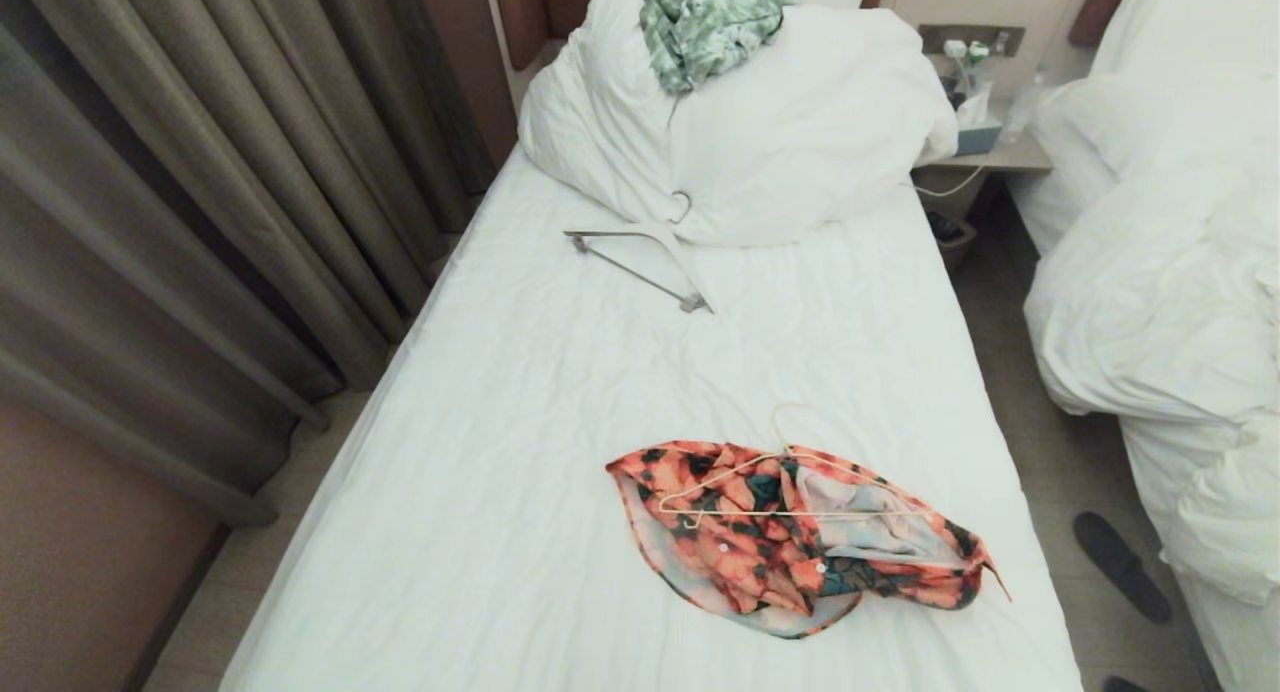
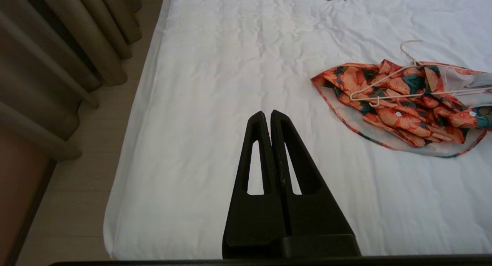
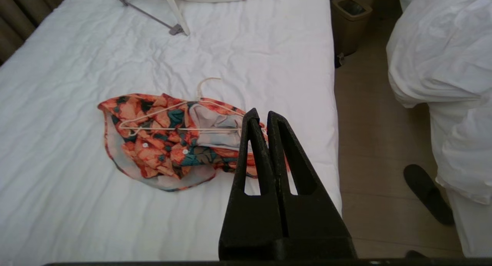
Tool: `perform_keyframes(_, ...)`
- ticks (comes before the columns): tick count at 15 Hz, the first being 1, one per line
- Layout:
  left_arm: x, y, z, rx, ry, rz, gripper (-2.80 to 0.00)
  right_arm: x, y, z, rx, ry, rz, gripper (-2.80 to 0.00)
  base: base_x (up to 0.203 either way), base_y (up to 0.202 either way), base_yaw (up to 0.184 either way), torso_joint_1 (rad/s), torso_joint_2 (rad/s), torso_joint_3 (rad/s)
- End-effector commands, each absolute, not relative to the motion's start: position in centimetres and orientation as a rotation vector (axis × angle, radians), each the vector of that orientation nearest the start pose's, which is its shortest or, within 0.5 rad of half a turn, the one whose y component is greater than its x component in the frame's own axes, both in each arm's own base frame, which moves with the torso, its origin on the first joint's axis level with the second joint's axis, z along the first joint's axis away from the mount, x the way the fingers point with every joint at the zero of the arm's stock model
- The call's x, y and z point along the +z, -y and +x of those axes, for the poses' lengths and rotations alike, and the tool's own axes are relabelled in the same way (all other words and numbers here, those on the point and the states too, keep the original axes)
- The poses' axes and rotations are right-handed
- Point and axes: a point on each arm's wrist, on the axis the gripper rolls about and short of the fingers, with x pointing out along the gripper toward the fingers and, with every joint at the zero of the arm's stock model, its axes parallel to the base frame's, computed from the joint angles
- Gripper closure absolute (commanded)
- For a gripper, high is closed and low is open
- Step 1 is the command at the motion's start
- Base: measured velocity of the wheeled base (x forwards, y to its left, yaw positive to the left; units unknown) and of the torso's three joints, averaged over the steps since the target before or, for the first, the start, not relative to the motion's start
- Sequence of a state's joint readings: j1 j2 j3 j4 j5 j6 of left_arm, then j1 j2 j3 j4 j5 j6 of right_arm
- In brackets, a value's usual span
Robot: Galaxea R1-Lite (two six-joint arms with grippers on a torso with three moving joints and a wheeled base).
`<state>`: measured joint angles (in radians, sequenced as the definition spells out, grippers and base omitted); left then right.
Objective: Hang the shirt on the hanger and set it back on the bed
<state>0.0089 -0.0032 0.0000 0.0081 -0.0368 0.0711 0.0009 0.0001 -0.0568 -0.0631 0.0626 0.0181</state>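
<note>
While crumpled on the bed, shirt with hanger lying on top, well clear of both grippers. Left gripper over bare sheet, shirt off to its side; fingers pressed together, empty. Right gripper short of shirt's near edge; fingers together, holding nothing. No readable writing.

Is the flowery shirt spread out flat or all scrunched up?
Scrunched up. The shirt lies bunched in folds on the bed, with the hanger resting across it.
</note>
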Motion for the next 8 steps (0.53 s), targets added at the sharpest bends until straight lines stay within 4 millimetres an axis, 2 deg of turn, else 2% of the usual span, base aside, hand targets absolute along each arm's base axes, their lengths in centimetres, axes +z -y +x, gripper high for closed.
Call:
perform_keyframes(1,7.4,0.1,-2.3,-0.028,-0.008,0.072,0.0,8.9,-0.1,-2.5,0.061,0.104,0.009,0.0,0.0,0.0,0.0,0.0,0.0,0.0)
perform_keyframes(8,7.4,0.1,-2.3,-0.028,-0.008,0.072,0.0,7.5,0.0,-2.3,0.011,-0.004,-0.039,0.0,0.0,0.0,0.0,0.0,0.0,0.0)
